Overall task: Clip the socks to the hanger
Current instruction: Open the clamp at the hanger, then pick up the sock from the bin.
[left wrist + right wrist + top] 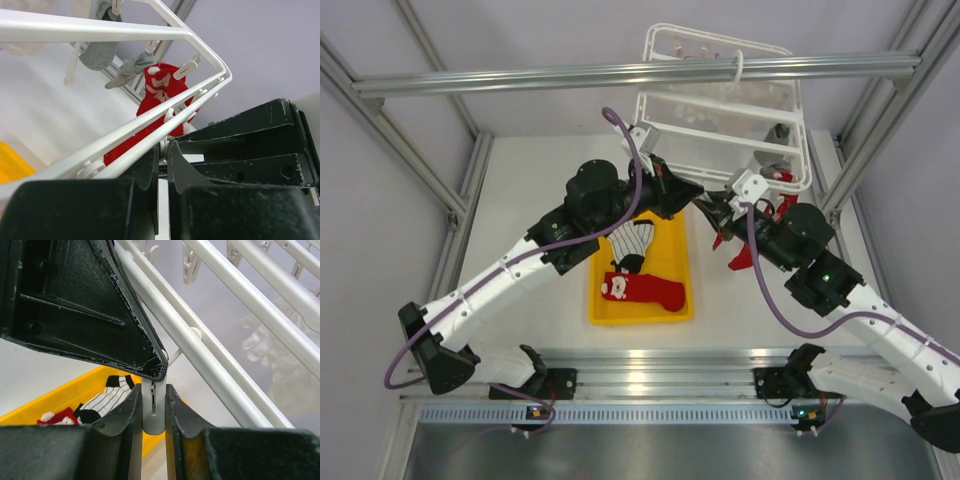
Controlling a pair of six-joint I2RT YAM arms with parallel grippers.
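The white hanger hangs from the grey beam at the back right. My left gripper is shut on a small white link at the hanger's near rail; its tips are almost closed. My right gripper is shut on a white dangling clip, just under the left gripper's finger. A red sock hangs clipped to the hanger, and shows partly behind my right arm. A striped sock and a red sock lie in the yellow tray.
The grey aluminium beam crosses the back, with frame posts at both sides. Grey socks hang from clips further along the hanger. The tray lies below and left of the held clip.
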